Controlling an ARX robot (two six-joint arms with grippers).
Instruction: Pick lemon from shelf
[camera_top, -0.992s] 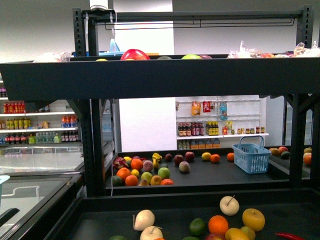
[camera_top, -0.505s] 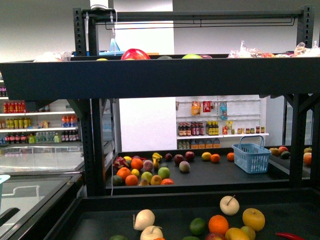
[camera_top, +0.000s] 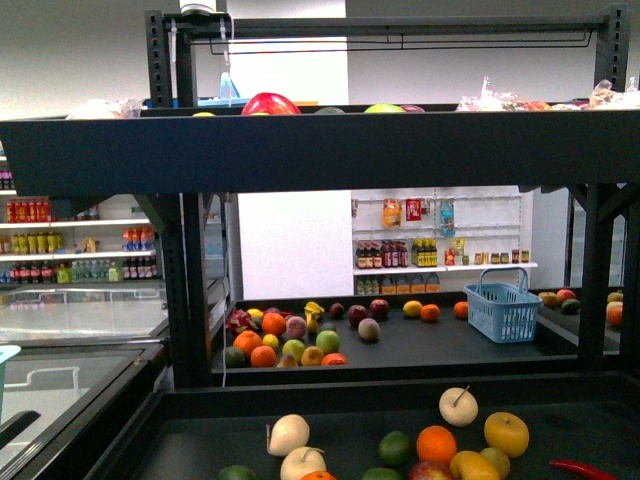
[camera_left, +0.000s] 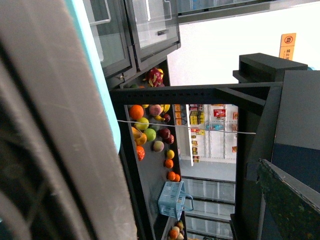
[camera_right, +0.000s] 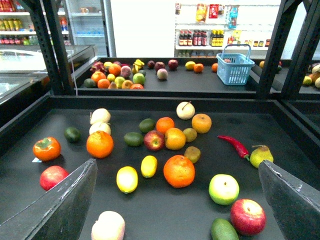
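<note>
1. Lemon (camera_right: 148, 166) lay on the near dark tray of the shelf (camera_right: 280, 130), among loose fruit; an orange (camera_right: 179, 171) sat just beside it, and a paler yellow fruit (camera_right: 127, 179) was close on its other side.
2. Right gripper (camera_right: 176, 165) had its jaws spread wide and held nothing; the lemon lay ahead of them, within the span of the gap, nearer one finger than the other, touching neither.
3. Left gripper (camera_left: 175, 165) showed only one finger (camera_left: 292, 200) clearly, set far out to the side; its jaws appeared spread, with nothing gripped.
</note>
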